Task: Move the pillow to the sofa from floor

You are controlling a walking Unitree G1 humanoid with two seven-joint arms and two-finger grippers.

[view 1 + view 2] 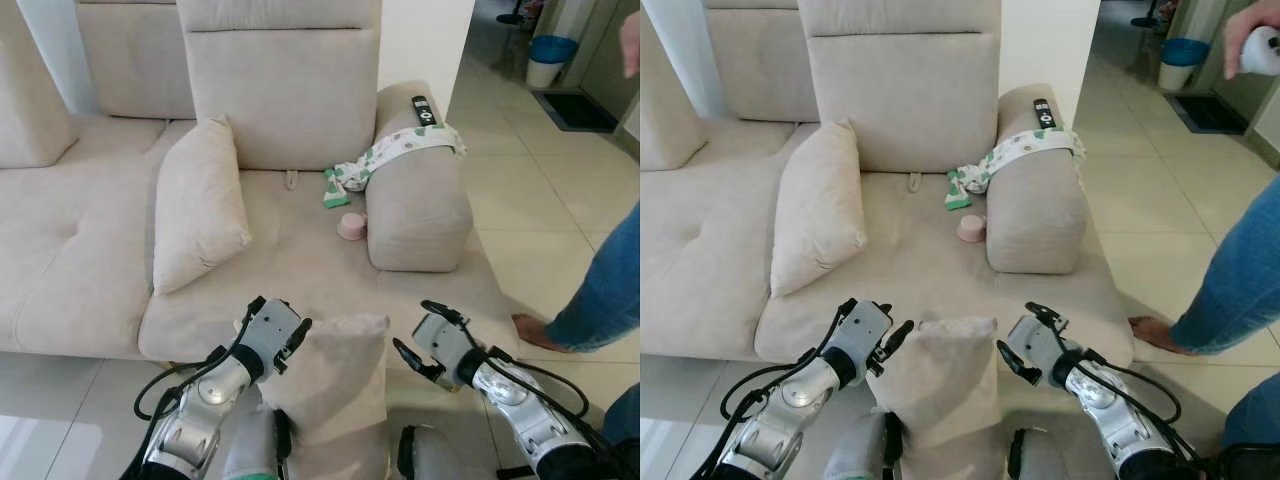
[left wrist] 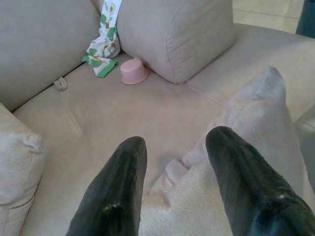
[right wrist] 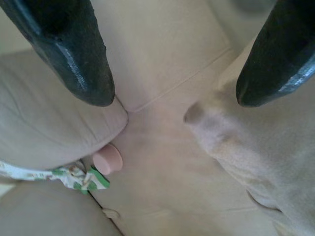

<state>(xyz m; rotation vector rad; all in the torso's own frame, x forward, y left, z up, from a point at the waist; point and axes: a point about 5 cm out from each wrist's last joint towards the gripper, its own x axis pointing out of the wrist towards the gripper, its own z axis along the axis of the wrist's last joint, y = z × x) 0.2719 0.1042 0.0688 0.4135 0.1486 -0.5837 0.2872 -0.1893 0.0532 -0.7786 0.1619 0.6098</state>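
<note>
Between our left gripper [image 1: 291, 331] and right gripper [image 1: 420, 329], both spread open and grasping nothing, the pillow [image 1: 335, 385] stands upright, nearer the left one.

Pillow [image 1: 335, 385] before sofa [image 1: 300, 270], between left tool [image 1: 290, 335] and right tool [image 1: 420, 335]

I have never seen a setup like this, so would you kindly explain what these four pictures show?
It is a humanoid robot with two silver arms, each ending in a black two-fingered claw. Two pictures come from its head cameras, two from wrist cameras looking along the fingers. The left claw and right claw, both open, flank a beige pillow at the edge of the sofa. On the sofa are another pillow, a pink cup, a patterned cloth and a remote. A person stands to the right.
</note>
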